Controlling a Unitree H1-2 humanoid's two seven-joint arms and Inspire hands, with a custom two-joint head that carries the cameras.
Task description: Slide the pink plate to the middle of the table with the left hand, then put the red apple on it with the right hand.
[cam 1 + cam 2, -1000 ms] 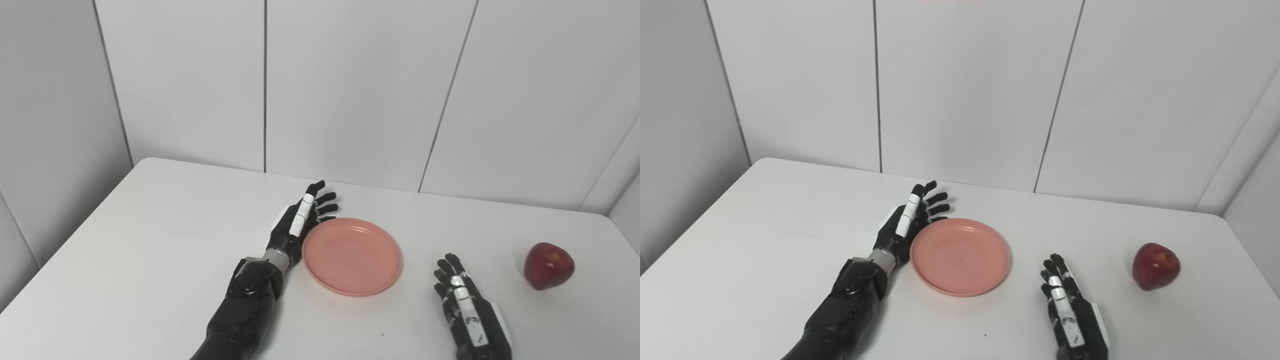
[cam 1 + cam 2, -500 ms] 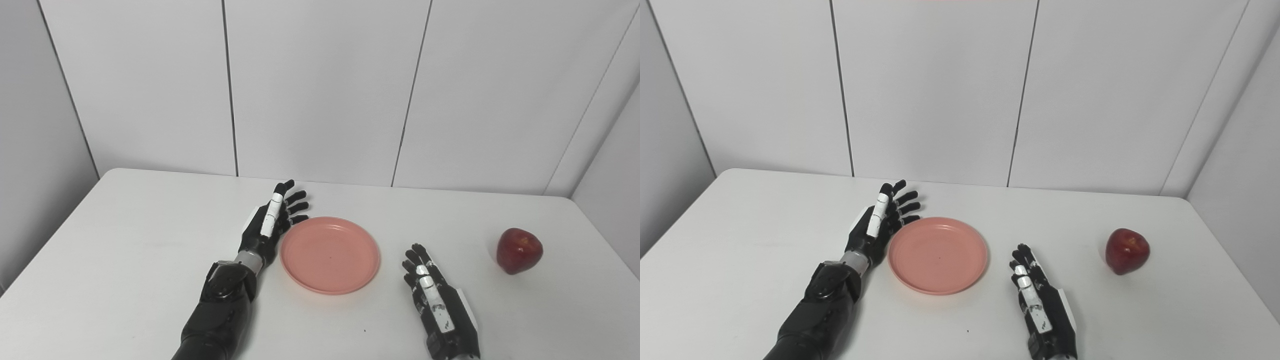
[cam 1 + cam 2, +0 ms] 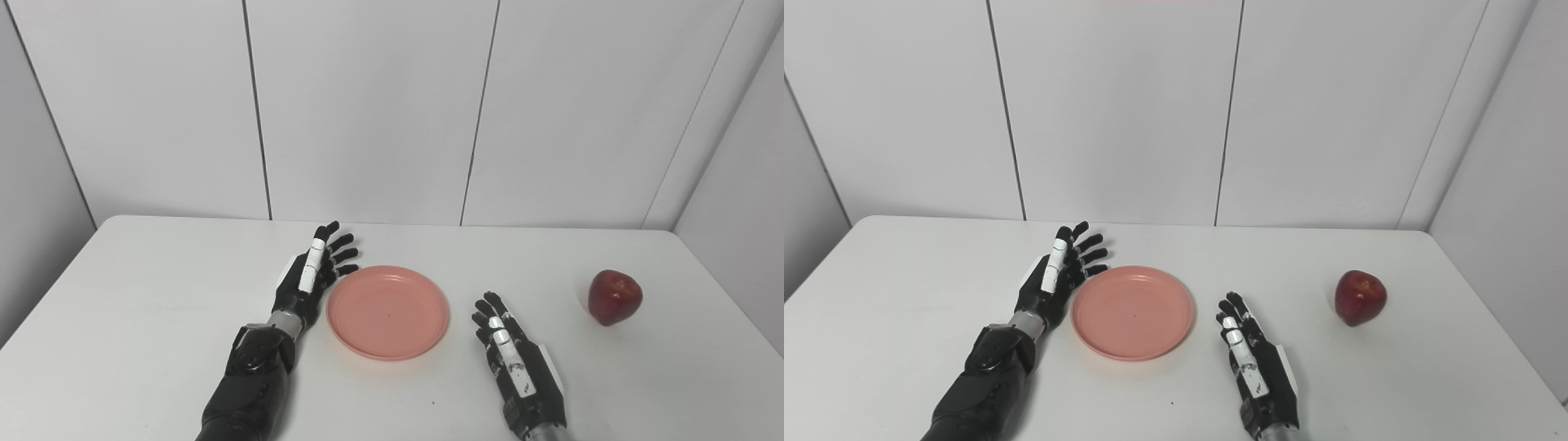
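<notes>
The pink plate [image 3: 388, 310] lies flat near the middle of the white table [image 3: 122, 318], and it holds nothing. The left hand [image 3: 309, 278] is at about 9 to 10 o'clock from the plate, just beside its rim; if it touches the rim, I cannot tell. This hand stands on its edge, with the fingers [image 3: 340, 252] stretched and spread, and it grips nothing. The right hand [image 3: 511, 361] stands on its edge at about 4 o'clock from the plate, near it but apart, fingers straight and a little spread, with nothing in it. The apple [image 3: 614, 297] stands at 3 o'clock from the plate, well apart, close to the right edge of the table.
</notes>
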